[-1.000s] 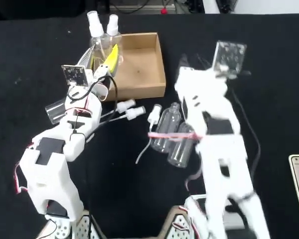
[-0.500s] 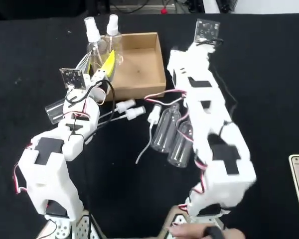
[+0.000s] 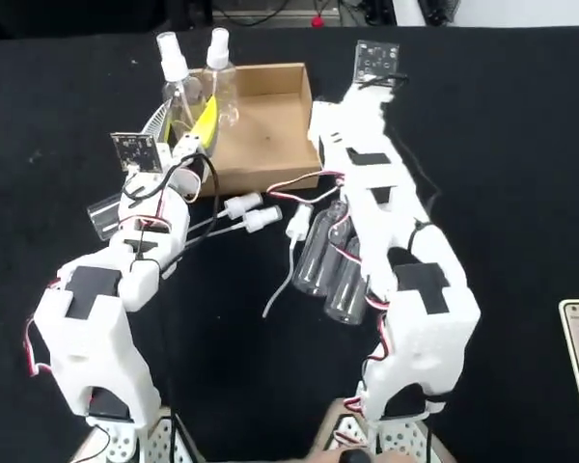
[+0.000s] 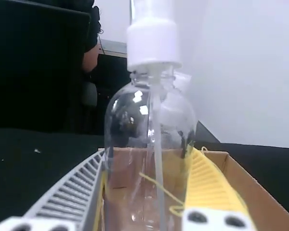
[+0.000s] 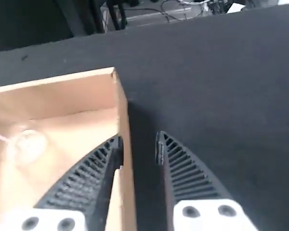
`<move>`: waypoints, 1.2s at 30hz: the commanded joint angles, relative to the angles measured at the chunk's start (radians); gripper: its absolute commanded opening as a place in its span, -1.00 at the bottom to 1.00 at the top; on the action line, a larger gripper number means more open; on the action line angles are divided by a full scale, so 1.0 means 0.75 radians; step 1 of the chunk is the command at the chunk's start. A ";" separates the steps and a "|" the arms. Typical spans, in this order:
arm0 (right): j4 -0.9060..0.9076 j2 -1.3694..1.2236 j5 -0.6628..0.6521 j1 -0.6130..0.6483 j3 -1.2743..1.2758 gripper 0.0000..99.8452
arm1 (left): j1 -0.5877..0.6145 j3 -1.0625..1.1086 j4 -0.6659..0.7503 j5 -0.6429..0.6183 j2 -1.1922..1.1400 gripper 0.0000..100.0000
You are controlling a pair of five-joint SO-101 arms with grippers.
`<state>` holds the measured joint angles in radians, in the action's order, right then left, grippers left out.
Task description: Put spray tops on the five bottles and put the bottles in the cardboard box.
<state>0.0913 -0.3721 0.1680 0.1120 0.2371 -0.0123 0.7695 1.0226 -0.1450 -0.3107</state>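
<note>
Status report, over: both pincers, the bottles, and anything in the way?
Left pincer shut on capped bottle beside cardboard box. Right pincer open, astride box wall. Two uncapped bottles lie partly under right arm.

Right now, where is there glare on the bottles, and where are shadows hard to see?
Left wrist view: white highlights sit on the shoulder of the held bottle. High view: the black table hides shadows; the lying bottles show faint glints. Right wrist view: the cardboard box shows no glare.
</note>
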 commanded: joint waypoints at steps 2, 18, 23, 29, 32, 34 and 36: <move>-0.035 0.015 0.002 0.045 -0.042 -0.78 | 0.011 0.026 -0.004 -0.006 0.076 -0.66; 0.223 0.103 0.043 0.096 0.026 -0.78 | 0.019 0.034 -0.004 -0.014 0.076 -0.66; 0.190 0.212 -0.006 0.127 0.138 -0.78 | 0.015 0.050 -0.002 -0.004 0.078 -0.66; 0.184 0.294 -0.004 0.145 0.214 -0.78 | 0.015 0.052 -0.002 -0.012 0.078 -0.66; 0.184 0.304 0.008 0.055 0.208 -0.78 | 0.017 0.054 -0.002 -0.012 0.078 -0.66; 0.182 0.302 0.080 0.012 0.197 -0.78 | 0.017 0.054 -0.002 -0.012 0.078 -0.66; 0.182 0.292 0.149 -0.016 0.181 -0.78 | 0.015 0.054 -0.002 -0.012 0.078 -0.66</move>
<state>0.2509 -0.2186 0.2202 0.1473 0.4028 -0.0107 0.8140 1.0226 -0.1450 -0.3107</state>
